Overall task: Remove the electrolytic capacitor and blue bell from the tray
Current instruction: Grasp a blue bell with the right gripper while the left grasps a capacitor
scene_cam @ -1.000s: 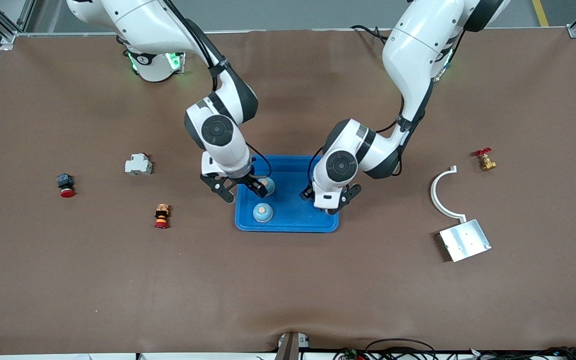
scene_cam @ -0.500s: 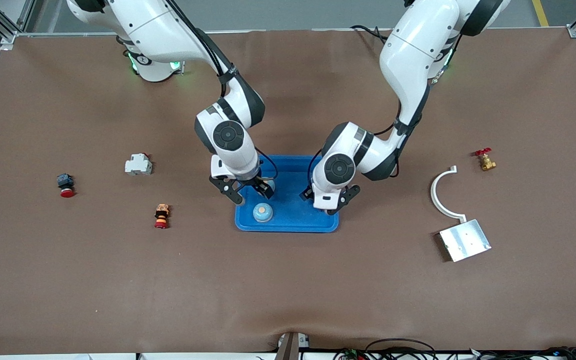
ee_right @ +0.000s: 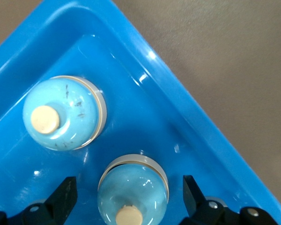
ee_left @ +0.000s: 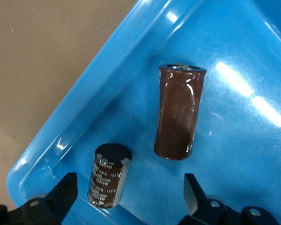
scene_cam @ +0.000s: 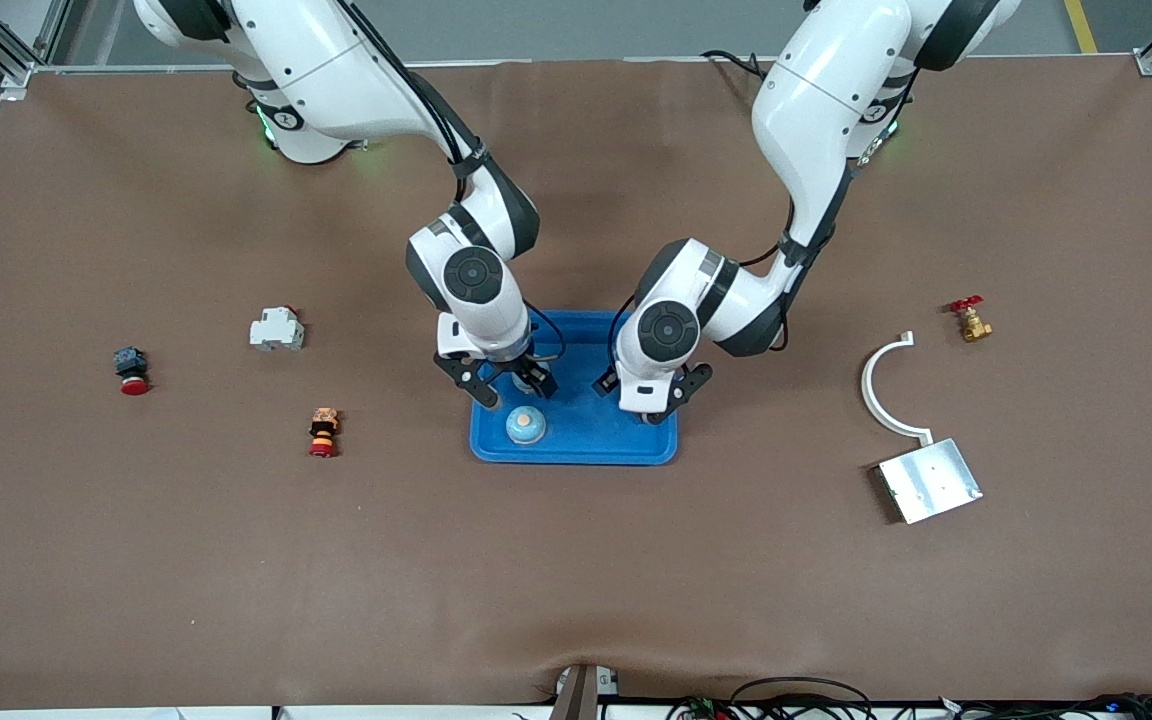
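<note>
Now both open, empty: right hand (scene_cam: 509, 383) over bell (ee_right: 132, 193), left hand (scene_cam: 651, 400) over capacitor (ee_left: 109, 175).

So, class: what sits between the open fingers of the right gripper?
In the right wrist view, one blue bell sits in the blue tray between the right gripper fingers; nothing else intervenes.

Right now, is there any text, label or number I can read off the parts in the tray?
Small black capacitor: pale print on its sleeve, too blurred to read.
Large brown capacitor: no print visible.
Two blue bells: none.
Blue tray: none.
</note>
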Motion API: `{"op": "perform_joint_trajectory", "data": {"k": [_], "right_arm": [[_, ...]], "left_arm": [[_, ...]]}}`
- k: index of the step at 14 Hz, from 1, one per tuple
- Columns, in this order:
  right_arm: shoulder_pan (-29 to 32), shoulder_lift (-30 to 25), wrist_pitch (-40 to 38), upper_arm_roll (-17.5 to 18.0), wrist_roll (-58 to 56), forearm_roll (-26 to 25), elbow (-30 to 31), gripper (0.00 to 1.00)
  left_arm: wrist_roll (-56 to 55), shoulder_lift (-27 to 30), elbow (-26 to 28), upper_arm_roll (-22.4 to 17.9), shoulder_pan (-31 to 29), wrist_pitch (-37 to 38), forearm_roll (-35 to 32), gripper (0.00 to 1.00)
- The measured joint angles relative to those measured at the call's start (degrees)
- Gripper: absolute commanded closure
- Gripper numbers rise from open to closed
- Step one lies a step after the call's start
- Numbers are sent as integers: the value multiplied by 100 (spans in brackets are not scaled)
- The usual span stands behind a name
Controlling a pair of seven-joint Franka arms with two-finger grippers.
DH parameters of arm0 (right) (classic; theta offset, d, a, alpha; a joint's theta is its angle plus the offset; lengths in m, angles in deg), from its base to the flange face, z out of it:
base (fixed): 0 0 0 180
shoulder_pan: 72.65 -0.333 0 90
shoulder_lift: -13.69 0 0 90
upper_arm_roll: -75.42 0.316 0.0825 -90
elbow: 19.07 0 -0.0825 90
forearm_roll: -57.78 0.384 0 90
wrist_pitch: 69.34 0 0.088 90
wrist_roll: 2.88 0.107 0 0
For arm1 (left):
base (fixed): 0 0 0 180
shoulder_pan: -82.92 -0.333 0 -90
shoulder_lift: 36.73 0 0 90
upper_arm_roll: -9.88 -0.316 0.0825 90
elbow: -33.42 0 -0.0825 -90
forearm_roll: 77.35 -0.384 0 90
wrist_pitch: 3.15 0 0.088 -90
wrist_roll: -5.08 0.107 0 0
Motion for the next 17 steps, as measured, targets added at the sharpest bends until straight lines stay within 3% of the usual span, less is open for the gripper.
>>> {"op": "perform_joint_trajectory", "data": {"k": [8, 13, 15, 17], "right_arm": [[-6, 40, 16, 0, 67, 0, -6, 0], [-28, 82, 16, 0, 77, 0, -6, 0], [-52, 95, 16, 0, 82, 0, -6, 0], [-66, 100, 16, 0, 101, 4, -6, 0]], "left_arm": [[0, -87, 0, -7, 1, 0, 0, 0], [-4, -87, -1, -11, 1, 0, 0, 54], [-4, -86, -21, -11, 1, -4, 0, 87], [-91, -86, -60, -11, 1, -3, 0, 100]]}}
